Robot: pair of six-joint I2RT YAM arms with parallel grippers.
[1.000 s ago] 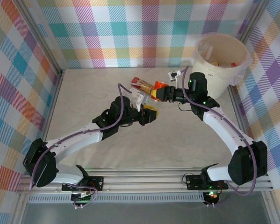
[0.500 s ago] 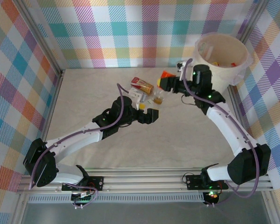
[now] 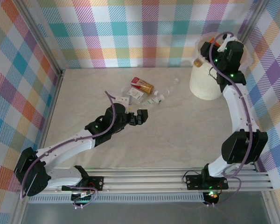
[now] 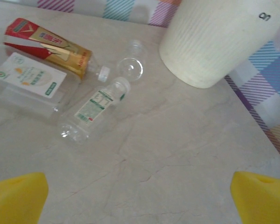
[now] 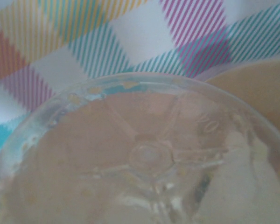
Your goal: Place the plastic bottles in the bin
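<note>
Right gripper (image 3: 207,50) hovering at bin (image 3: 203,85) rim, far right, clamping clear bottle (image 5: 149,158) (base facing wrist camera). Centring over tan opening before releasing. Left gripper (image 4: 140,196) gaping wide, empty, facing green-labelled bottle (image 4: 94,110) lying mid-table.

**Top external.** Fixed, high, behind the arm bases, facing down and forward over the whole pale marbled tabletop (image 3: 186,135); distant.

**Left wrist.** Mounted on the left gripper (image 3: 140,116), low over the table, looking ahead between its wide-set yellow fingertips (image 4: 16,196); near. Shared with the top view: the red-and-gold-labelled plastic bottle (image 4: 51,46) ahead-left of the hand, and the ribbed cream-white round plastic bin (image 4: 214,42) ahead-right.

**Right wrist.** Almost against the base of a clear plastic bottle (image 5: 149,154). Shared with the top view: the plaid wall (image 5: 130,28) beyond.
</note>
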